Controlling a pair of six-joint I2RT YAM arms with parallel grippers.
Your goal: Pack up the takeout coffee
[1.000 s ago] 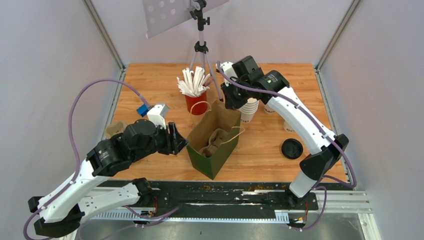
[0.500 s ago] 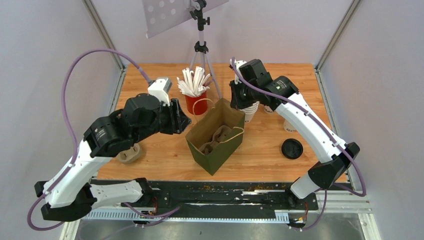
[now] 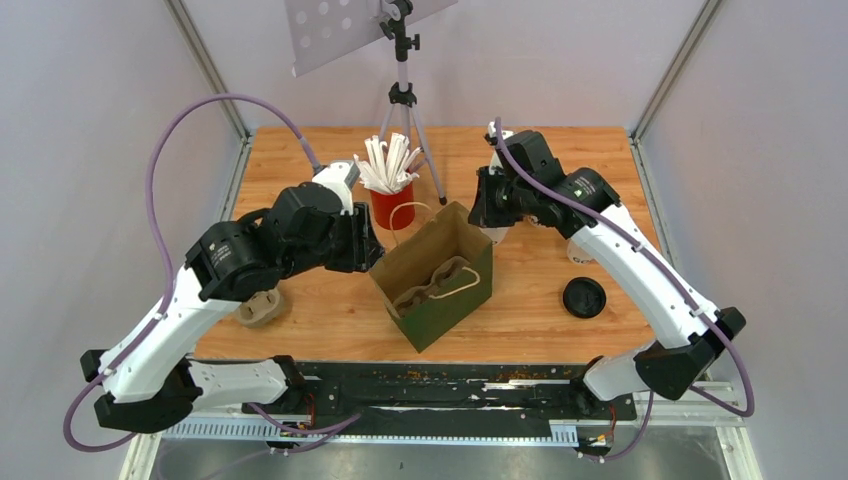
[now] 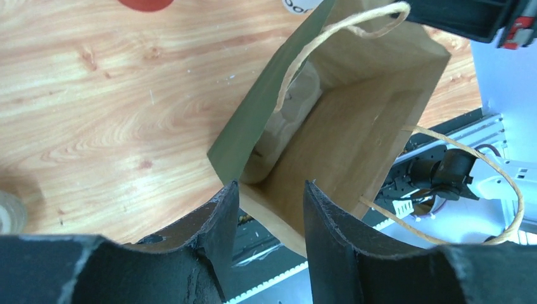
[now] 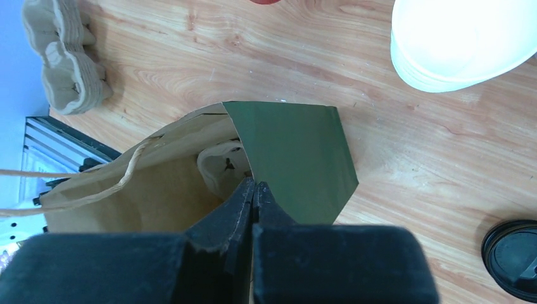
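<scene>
A green paper bag (image 3: 445,305) stands open at the table's middle with a cardboard cup carrier (image 3: 432,282) inside. My right gripper (image 5: 254,190) is shut on the bag's far rim (image 5: 291,152). My left gripper (image 4: 269,199) is open, its jaws on either side of the bag's near-left corner (image 4: 342,133). The black lid (image 3: 584,298) lies flat to the right of the bag, also in the right wrist view (image 5: 514,256). A bit of a white cup (image 3: 577,255) shows beside my right arm, mostly hidden.
A stack of white cups (image 5: 462,38) stands behind the bag. A red cup of straws (image 3: 390,200) and a tripod (image 3: 403,95) are at the back. A spare cardboard carrier (image 3: 260,307) lies at the left, also in the right wrist view (image 5: 63,60).
My left arm rose and swung toward the bag's left corner, uncovering the spare carrier. My right gripper moved slightly right and nearer with the bag's rim, and the bag turned.
</scene>
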